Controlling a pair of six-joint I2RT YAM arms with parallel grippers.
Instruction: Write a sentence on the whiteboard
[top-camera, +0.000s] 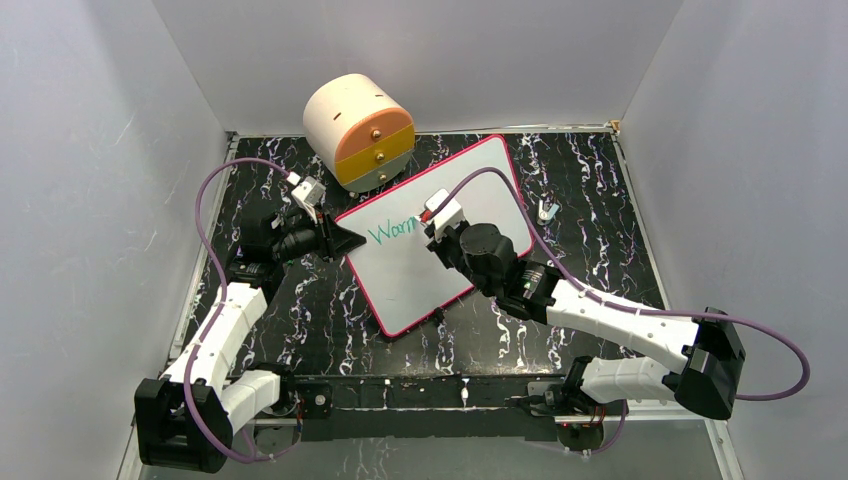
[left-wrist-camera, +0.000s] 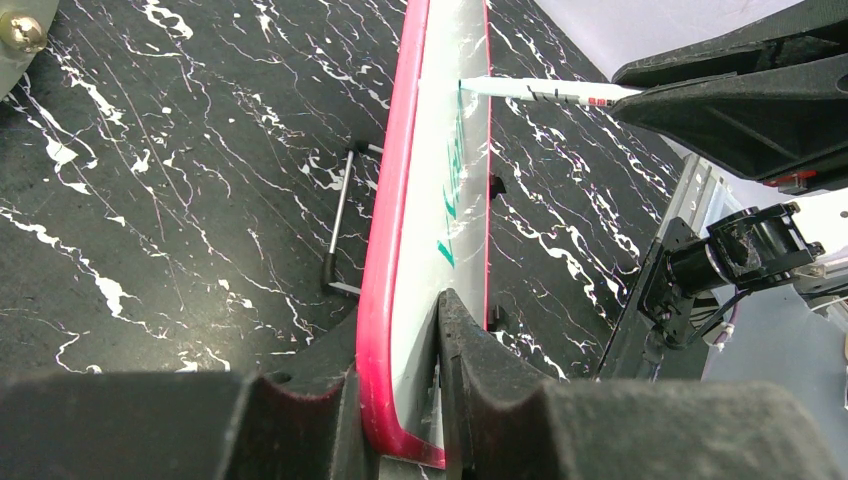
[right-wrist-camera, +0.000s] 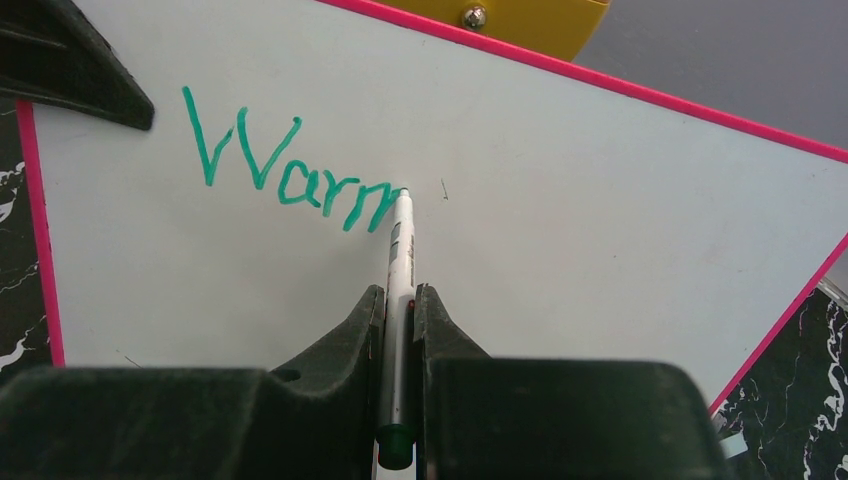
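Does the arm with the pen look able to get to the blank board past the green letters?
Probably yes: the right gripper holds the marker at the green letters' end, and the whiteboard beyond lies bare.

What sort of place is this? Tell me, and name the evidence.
Probably a robot lab test cell: plain white walls box in a black marbled tabletop, with a left arm and right arm bolted at its near edge.
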